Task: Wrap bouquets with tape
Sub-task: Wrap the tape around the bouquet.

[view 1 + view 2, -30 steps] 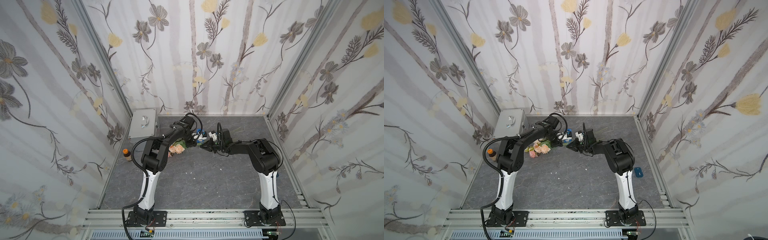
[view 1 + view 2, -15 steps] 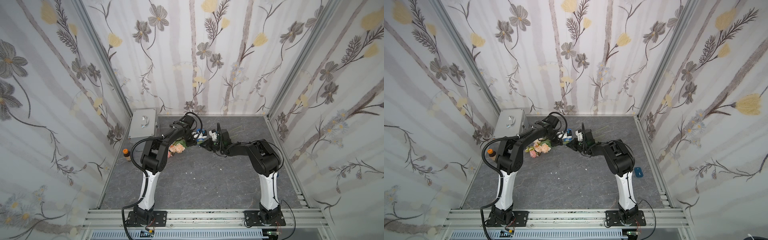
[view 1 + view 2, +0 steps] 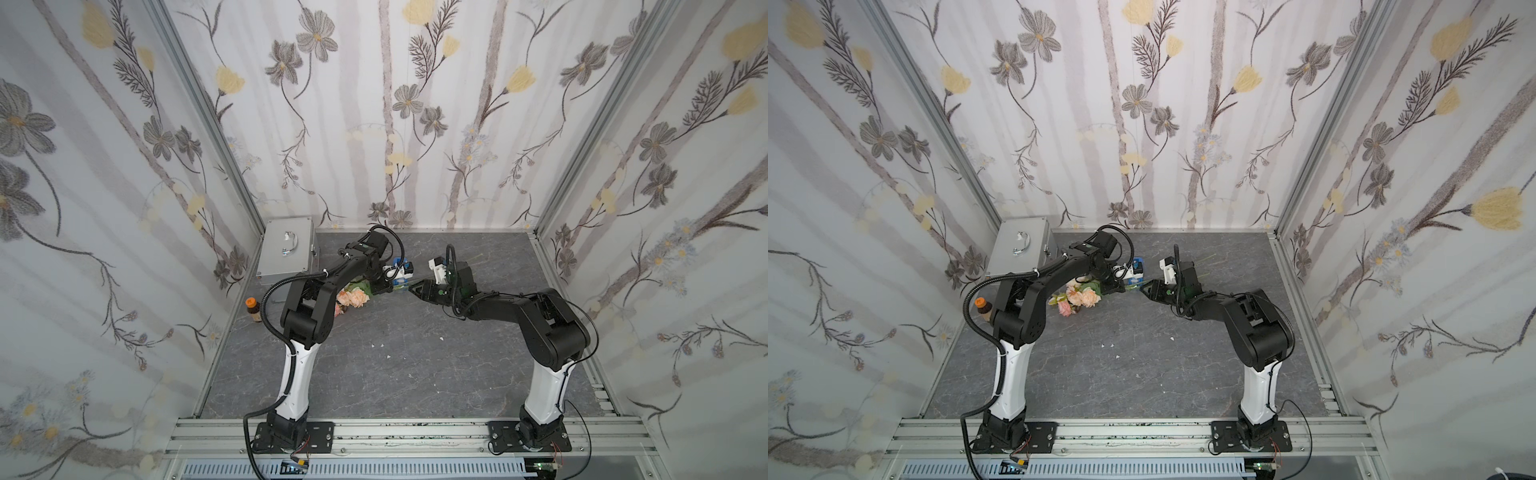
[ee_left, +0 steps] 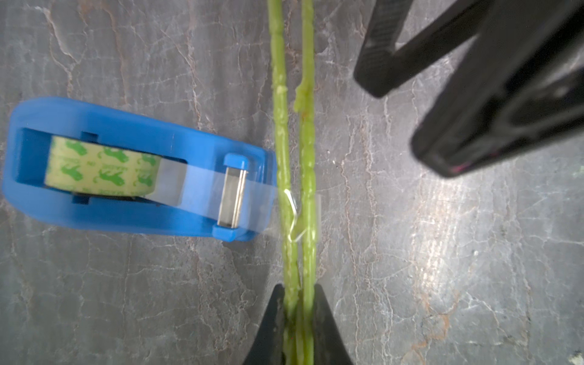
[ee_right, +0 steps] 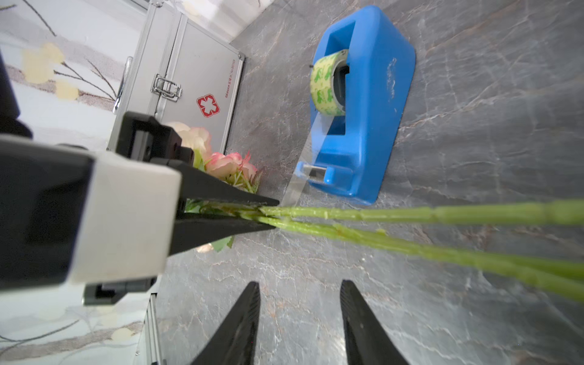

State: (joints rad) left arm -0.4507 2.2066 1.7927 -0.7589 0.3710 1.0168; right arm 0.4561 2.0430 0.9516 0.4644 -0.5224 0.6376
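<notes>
Firmly, left pincer [image 4: 298, 288] clamps bouquet [image 4: 308, 158], tape [image 4: 101, 169] beside

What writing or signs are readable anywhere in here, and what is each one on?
Red cross sign, no words: on the silver case.
Small print beside the cross: too blurred to read.
Green print on the tape roll: pattern, no legible words.
</notes>
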